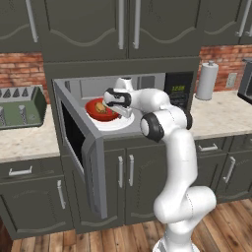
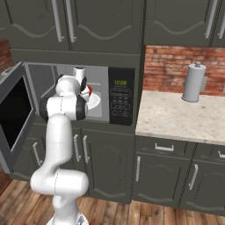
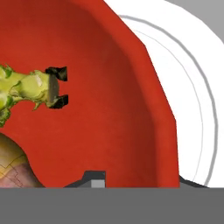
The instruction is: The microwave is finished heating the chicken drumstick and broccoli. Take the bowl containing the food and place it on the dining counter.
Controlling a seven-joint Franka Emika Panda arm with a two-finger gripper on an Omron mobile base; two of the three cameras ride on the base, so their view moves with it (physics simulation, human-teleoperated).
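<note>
Inside the grey built-in microwave (image 1: 123, 106), on its white turntable (image 3: 192, 87): glossy red bowl (image 1: 100, 110) of broccoli (image 3: 26, 87) and drumstick (image 3: 13, 164), gripper (image 1: 123, 112) closing over its rim, grip unconfirmed; likely to tip and spill if pinched shallowly.

dark grey cabinets (image 1: 83, 24) with long pale handles ran along the top, and matching lower cabinets (image 2: 162, 176) and drawers stood below. a red brick wall (image 2: 169, 66) showed behind the pale speckled table (image 2: 176, 116), where a paper towel roll (image 2: 194, 82) stood upright. a green toaster (image 1: 22, 106) sat on the table at left. a dark appliance (image 1: 245, 81), perhaps an oven, cut the right edge. the floor (image 1: 226, 226) was warm wood planks.
</note>
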